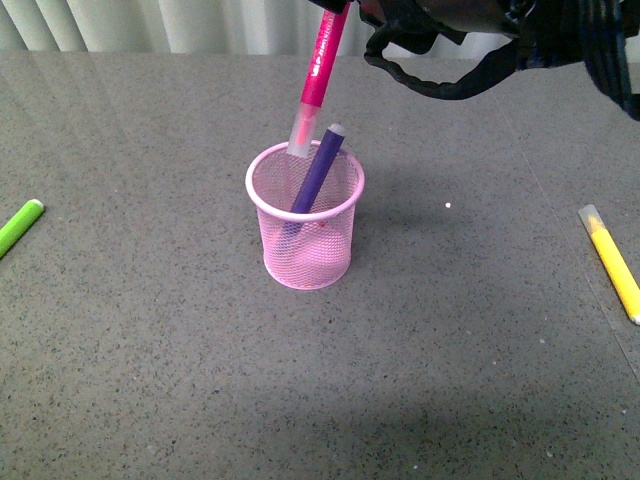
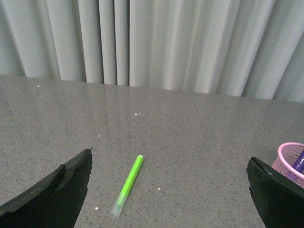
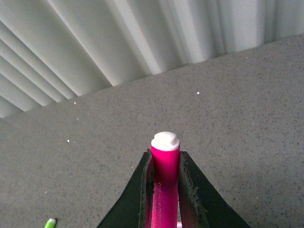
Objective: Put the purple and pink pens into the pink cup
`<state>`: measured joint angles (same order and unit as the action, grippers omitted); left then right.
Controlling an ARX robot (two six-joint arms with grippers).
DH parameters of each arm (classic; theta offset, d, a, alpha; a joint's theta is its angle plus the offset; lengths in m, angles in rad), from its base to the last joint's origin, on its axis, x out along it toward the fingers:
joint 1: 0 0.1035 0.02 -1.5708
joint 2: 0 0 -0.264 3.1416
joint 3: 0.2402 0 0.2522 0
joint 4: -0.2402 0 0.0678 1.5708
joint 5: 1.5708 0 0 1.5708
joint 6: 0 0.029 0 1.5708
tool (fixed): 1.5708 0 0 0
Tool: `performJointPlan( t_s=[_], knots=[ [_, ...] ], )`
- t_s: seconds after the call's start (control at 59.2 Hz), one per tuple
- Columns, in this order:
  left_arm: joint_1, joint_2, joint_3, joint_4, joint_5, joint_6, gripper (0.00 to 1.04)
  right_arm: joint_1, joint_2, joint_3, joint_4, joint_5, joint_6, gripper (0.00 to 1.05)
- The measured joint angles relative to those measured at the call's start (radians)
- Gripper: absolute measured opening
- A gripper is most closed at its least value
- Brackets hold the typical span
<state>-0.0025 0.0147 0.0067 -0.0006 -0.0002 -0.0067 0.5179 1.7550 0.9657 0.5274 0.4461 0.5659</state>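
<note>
Front view: the pink cup (image 1: 305, 218) is seen standing upright near the middle of the table (image 1: 150, 350), with the purple pen (image 1: 318, 170) already leaning inside it. The pink pen (image 1: 316, 85) is held tilted above the far rim, clear cap down, its tip over the cup's mouth, just inside the rim; if released now it could catch the rim, strike the purple pen, or tip the light cup. A yellow marker (image 1: 613, 262) lies well apart.

Left wrist view: the left gripper (image 2: 166, 190) is shown with jaws spread wide, holding nothing, above a green marker (image 2: 128, 184).

Right wrist view: the right gripper (image 3: 165, 190) is clamped on the pink pen's barrel, so slippage is judged unlikely.
</note>
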Motion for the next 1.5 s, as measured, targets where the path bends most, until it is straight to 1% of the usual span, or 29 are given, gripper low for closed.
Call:
performJointPlan(
  t_s=[0.422,0.439,0.456,0.524,0.541,0.625,0.845,0.879,0.912,0.946,0.98,1.048,1.065,1.098,1.149,1.233,1.25,1.301,1.352,1.386,1.402,1.436,1.453,1.47,1.504],
  knots=[
    [0.000,0.000,0.000,0.000,0.000,0.000,0.97,0.000,0.060,-0.016,0.061,0.001,0.041,0.07],
    [0.000,0.000,0.000,0.000,0.000,0.000,0.97,0.000,0.060,-0.017,0.063,-0.004,0.041,0.09],
    [0.000,0.000,0.000,0.000,0.000,0.000,0.97,0.000,0.060,-0.019,0.067,-0.012,0.044,0.14],
    [0.000,0.000,0.000,0.000,0.000,0.000,0.97,0.001,0.061,-0.023,0.069,-0.034,0.052,0.29],
    [0.000,0.000,0.000,0.000,0.000,0.000,0.97,0.001,0.061,-0.023,0.068,-0.039,0.054,0.30],
    [0.000,0.000,0.000,0.000,0.000,0.000,0.97,0.003,0.061,-0.023,0.040,-0.053,0.077,0.44],
    [0.000,0.000,0.000,0.000,0.000,0.000,0.97,0.008,0.064,-0.022,0.034,-0.073,0.095,0.77],
    [0.000,0.000,0.000,0.000,0.000,0.000,0.97,0.008,0.063,-0.020,0.027,-0.074,0.093,0.84],
    [0.000,0.000,0.000,0.000,0.000,0.000,0.97,0.007,0.061,-0.019,0.023,-0.077,0.092,0.88],
    [0.000,0.000,0.000,0.000,0.000,0.000,0.97,0.003,0.052,-0.019,0.013,-0.093,0.089,0.94],
    [0.000,0.000,0.000,0.000,0.000,0.000,0.97,-0.004,0.042,-0.019,0.005,-0.109,0.084,0.98],
    [0.000,0.000,0.000,0.000,0.000,0.000,0.97,-0.034,-0.010,-0.020,-0.033,-0.169,0.072,0.97],
    [0.000,0.000,0.000,0.000,0.000,0.000,0.97,-0.055,-0.043,-0.023,-0.054,-0.205,0.064,0.97],
    [0.000,0.000,0.000,0.000,0.000,0.000,0.97,-0.090,-0.095,-0.028,-0.086,-0.243,0.047,0.97],
    [0.000,0.000,0.000,0.000,0.000,0.000,0.97,-0.167,-0.206,-0.058,-0.140,-0.314,0.003,0.97],
    [0.000,0.000,0.000,0.000,0.000,0.000,0.97,-0.271,-0.349,-0.148,-0.208,-0.375,-0.032,0.97],
    [0.000,0.000,0.000,0.000,0.000,0.000,0.97,-0.304,-0.392,-0.188,-0.223,-0.395,-0.032,0.97],
    [0.000,0.000,0.000,0.000,0.000,0.000,0.97,-0.381,-0.490,-0.288,-0.273,-0.406,-0.031,0.97],
    [0.000,0.000,0.000,0.000,0.000,0.000,0.97,-0.463,-0.586,-0.395,-0.324,-0.409,0.005,0.97],
    [0.000,0.000,0.000,0.000,0.000,0.000,0.97,-0.495,-0.625,-0.447,-0.344,-0.400,0.024,0.97],
    [0.000,0.000,0.000,0.000,0.000,0.000,0.97,-0.510,-0.637,-0.475,-0.340,-0.396,0.028,0.97],
    [0.000,0.000,0.000,0.000,0.000,0.000,0.97,-0.518,-0.632,-0.519,-0.240,-0.415,-0.023,0.93],
    [0.000,0.000,0.000,0.000,0.000,0.000,0.97,-0.520,-0.630,-0.551,-0.148,-0.422,-0.055,0.89],
    [0.000,0.000,0.000,0.000,0.000,0.000,0.97,-0.521,-0.630,-0.567,-0.105,-0.426,-0.091,0.88],
    [0.000,0.000,0.000,0.000,0.000,0.000,0.97,-0.520,-0.629,-0.628,0.055,-0.439,-0.196,0.81]
  ],
)
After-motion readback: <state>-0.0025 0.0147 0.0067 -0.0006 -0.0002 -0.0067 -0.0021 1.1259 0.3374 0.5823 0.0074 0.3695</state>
